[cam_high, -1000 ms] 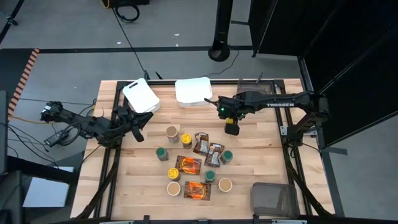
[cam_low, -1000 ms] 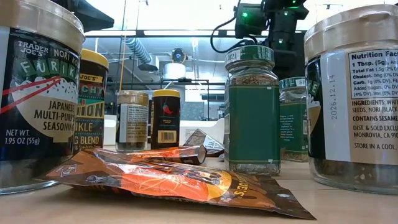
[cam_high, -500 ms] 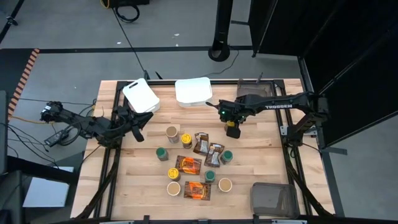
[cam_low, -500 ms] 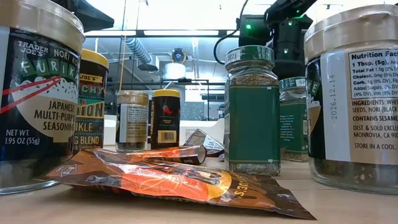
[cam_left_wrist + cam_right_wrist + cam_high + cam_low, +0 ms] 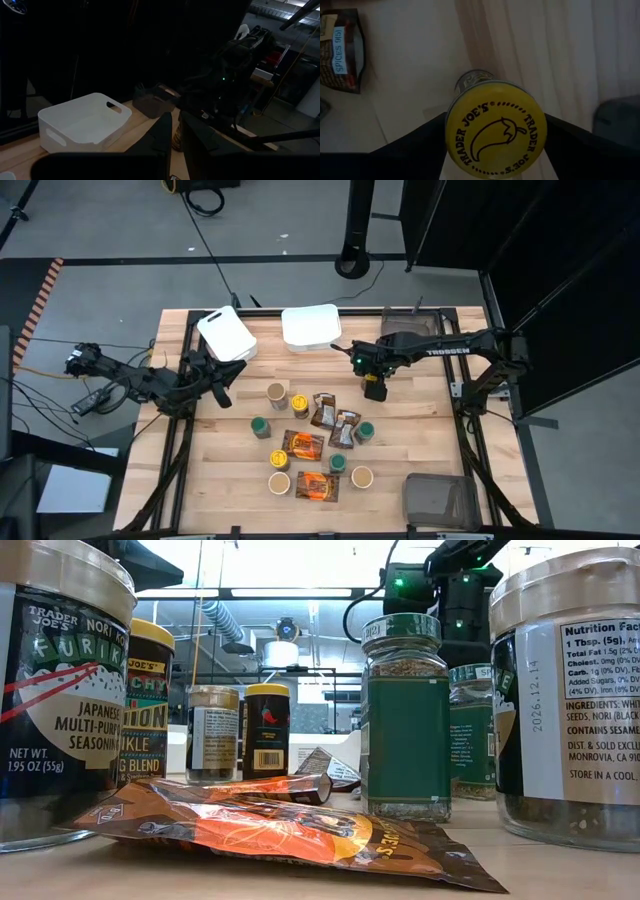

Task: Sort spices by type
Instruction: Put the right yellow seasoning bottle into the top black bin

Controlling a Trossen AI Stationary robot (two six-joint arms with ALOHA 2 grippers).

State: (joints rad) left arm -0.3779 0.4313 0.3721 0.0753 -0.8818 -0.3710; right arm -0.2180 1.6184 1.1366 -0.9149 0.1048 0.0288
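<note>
The spices stand in a cluster mid-table: round jars with tan [image 5: 276,391], green [image 5: 260,426] and yellow [image 5: 299,401] lids, and orange-and-brown foil packets [image 5: 303,446]. Apart from them, toward the right, a yellow-lidded jar [image 5: 496,129] stands upright on the wood. My right gripper [image 5: 374,385] points down over it, open, one finger on each side of the lid; I see no touch. The low view hides this jar behind a green-lidded jar [image 5: 405,720]. My left gripper [image 5: 222,385] waits shut and level at the table's left, holding nothing.
Two white square tubs [image 5: 227,335] [image 5: 311,325] sit at the far edge. One grey-brown bin [image 5: 440,500] is at the near right corner, another [image 5: 410,330] at the far right under my right arm. Bare wood lies right of the cluster.
My right gripper has come down over the yellow-lidded jar, still pointing down. The jar has stayed in place on the table.
</note>
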